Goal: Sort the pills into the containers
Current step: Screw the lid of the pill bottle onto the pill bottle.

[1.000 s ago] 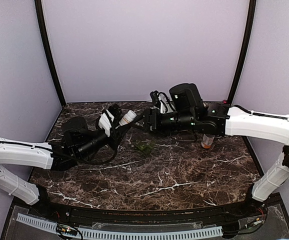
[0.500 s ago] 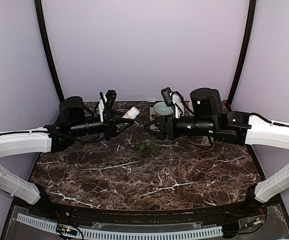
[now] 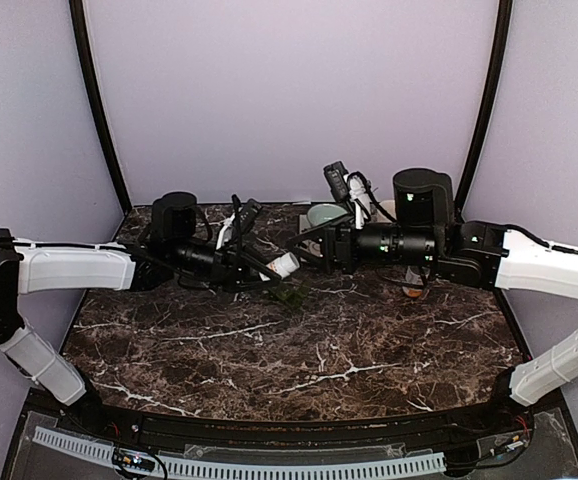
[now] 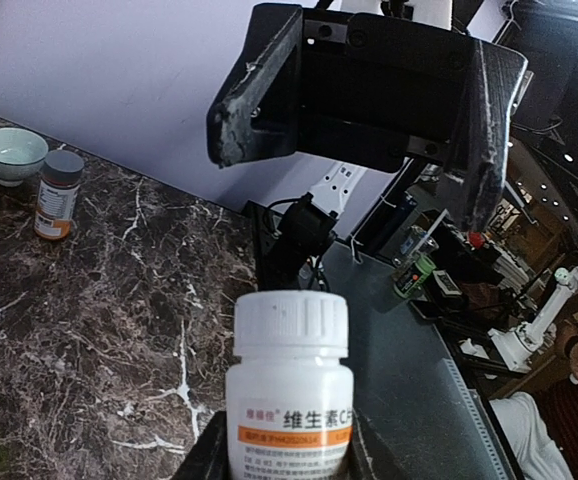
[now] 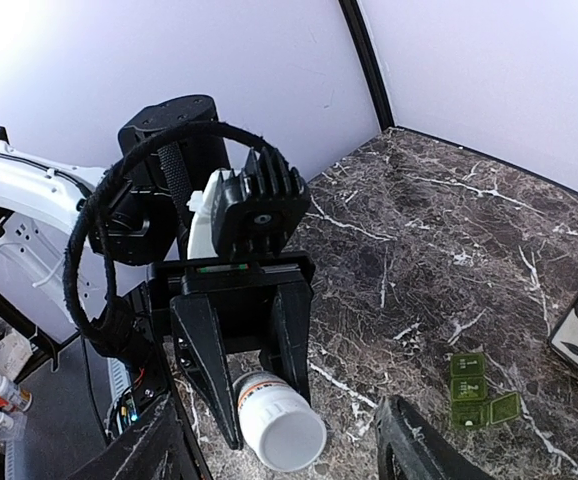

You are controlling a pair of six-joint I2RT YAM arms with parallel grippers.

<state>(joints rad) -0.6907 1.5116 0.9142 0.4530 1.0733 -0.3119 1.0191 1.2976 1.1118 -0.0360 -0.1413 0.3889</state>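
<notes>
The containers (image 3: 289, 296), one small green pill box, sit on the dark marbled table (image 3: 319, 350) between lilac walls (image 3: 289, 90). The left gripper (image 3: 269, 268) clamps a white-capped bottle (image 4: 289, 400) nearby; the right gripper (image 3: 304, 245) gapes empty.

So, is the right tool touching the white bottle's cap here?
Apart. In the left wrist view the open right tool hangs beyond the cap of the white bottle, with clear background showing between them.
</notes>
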